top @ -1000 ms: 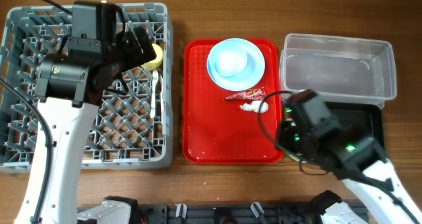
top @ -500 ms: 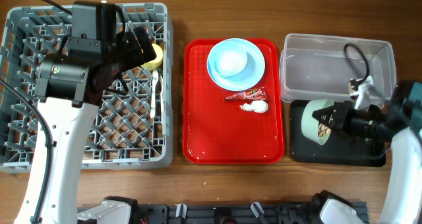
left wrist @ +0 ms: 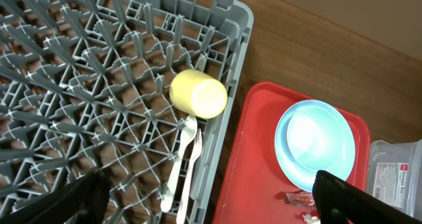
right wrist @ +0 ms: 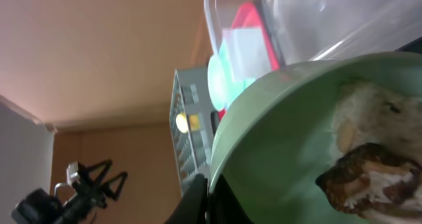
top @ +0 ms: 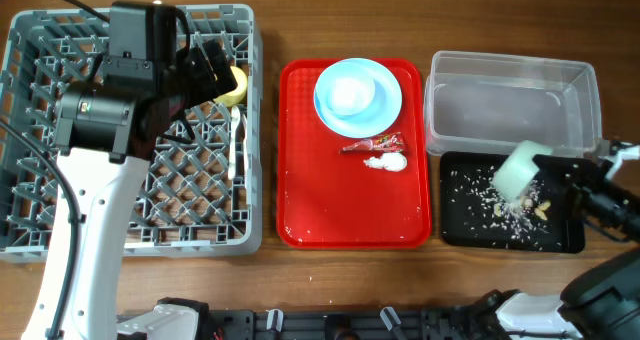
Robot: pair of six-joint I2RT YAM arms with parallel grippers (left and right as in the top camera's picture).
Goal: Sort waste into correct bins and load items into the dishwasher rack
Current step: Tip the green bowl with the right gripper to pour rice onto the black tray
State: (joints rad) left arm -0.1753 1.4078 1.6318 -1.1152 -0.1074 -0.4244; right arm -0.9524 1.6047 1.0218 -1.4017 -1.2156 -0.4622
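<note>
Dumping green bowl [top: 518, 170] into black tray [top: 572, 242], right pincer [top: 550, 166] gripping rim. Tilt steeper so stuck scraps [right wrist: 369, 165] drop.

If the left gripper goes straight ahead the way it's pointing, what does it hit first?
Probably the fork and spoon lying in the rack, just short of the cup; depth is unclear.

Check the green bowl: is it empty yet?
Not empty. The bowl is tipped over the black tray, with scraps scattered there, but the right wrist view shows a clump inside it.
</note>
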